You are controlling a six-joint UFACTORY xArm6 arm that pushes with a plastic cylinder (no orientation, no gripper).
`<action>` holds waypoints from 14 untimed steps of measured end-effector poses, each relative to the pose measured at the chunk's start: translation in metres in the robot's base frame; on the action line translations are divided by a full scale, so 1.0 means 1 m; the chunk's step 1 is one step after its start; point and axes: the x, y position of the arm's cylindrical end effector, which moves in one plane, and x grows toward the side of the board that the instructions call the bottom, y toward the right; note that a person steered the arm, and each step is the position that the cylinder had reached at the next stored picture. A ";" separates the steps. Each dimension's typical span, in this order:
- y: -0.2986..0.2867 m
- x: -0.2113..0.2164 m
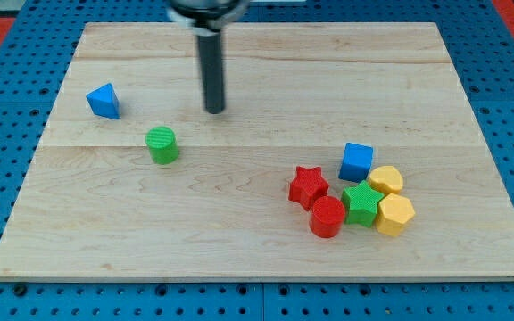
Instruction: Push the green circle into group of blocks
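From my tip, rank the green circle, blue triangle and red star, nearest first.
Measured from my tip in the camera view:
1. Green circle, just below it toward the view's left.
2. Blue triangle, farther to the view's left.
3. Red star, at the view's lower right, in the group.

Wooden board (257, 259) carries eight blocks (six clustered at the view's lower right).
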 end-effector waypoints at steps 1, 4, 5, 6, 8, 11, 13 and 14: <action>-0.026 0.040; -0.030 0.101; -0.061 0.101; -0.079 0.105; -0.102 0.105; 0.005 0.117; 0.013 0.105; 0.102 0.111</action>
